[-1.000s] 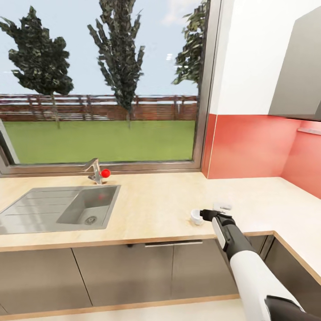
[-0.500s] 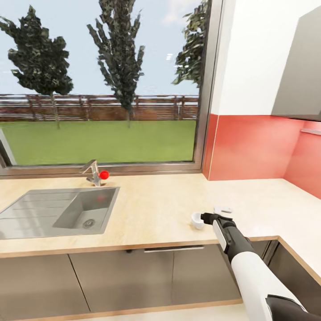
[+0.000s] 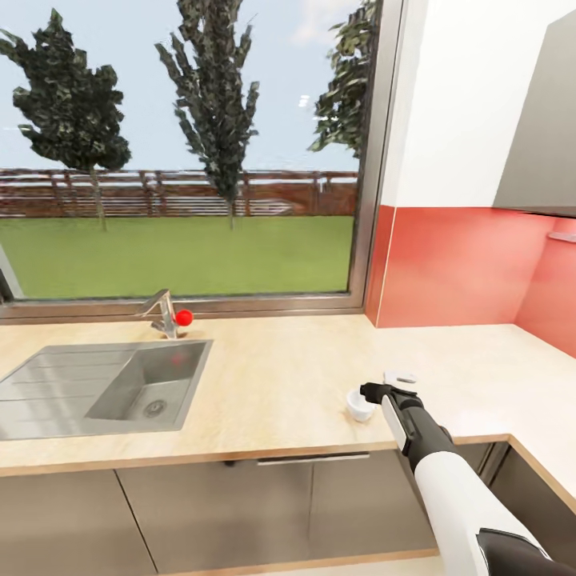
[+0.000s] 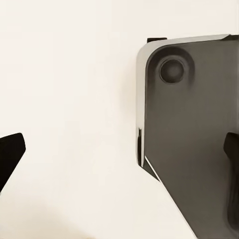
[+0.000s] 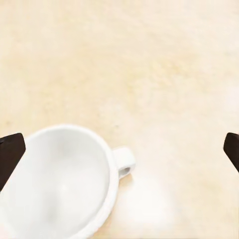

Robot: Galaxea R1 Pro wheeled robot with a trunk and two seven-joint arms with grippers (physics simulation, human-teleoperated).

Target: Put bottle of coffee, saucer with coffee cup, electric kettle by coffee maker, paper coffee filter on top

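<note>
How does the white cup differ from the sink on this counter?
The cup is small and white, while the sink is large and grey metal. The cup stands on top of the counter near its front edge, beside the right gripper; the sink is set down into the counter at the left, under the window. The cup is round with a small handle; the sink is rectangular with a drain. Both look empty.

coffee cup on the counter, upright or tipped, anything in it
Upright and empty: the coffee cup sits mouth-up on the countertop, its bare white inside showing.
</note>
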